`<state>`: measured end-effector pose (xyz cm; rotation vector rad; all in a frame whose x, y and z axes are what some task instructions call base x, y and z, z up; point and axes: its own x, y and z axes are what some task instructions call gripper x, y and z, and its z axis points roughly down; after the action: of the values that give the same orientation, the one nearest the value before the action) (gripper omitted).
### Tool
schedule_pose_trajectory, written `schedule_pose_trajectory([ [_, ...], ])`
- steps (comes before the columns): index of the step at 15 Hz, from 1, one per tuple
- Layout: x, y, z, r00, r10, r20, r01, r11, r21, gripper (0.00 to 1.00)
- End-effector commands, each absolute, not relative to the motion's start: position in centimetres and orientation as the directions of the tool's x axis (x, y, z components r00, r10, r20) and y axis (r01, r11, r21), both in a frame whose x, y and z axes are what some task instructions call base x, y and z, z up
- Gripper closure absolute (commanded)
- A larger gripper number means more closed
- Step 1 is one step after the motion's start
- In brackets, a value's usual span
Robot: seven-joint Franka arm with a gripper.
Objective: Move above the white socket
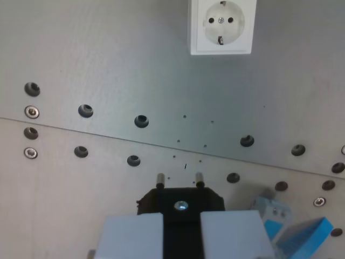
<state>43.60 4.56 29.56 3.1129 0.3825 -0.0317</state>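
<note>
Black plug [180, 204] (2 pins forward) clamped in the tool [181, 234], below the white socket [221, 24].

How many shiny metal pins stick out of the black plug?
2. Both pins stand on the black plug between the gripper fingers: left pin, right pin.

The worktop [108, 48] is filling most of the wrist view as a flat, matte grey metal surface. A seam [161, 144] is running across it, sloping downward toward the wrist view's right and dividing two plates. Rows of dark countersunk holes [141, 121] are lying along both sides of the seam, and bright screw heads [32, 111] are sitting in several. Lighting is falling soft and even.
</note>
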Motion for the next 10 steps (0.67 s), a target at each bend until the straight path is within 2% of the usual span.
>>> schedule_pose_trajectory([
  [1,43.9,3.8,28.0,0.958,0.280,0.059,0.279,-0.960,0.015,1.00],
  [10,45.2,2.6,23.5,0.952,0.301,0.063,0.300,-0.954,0.024,1.00],
])
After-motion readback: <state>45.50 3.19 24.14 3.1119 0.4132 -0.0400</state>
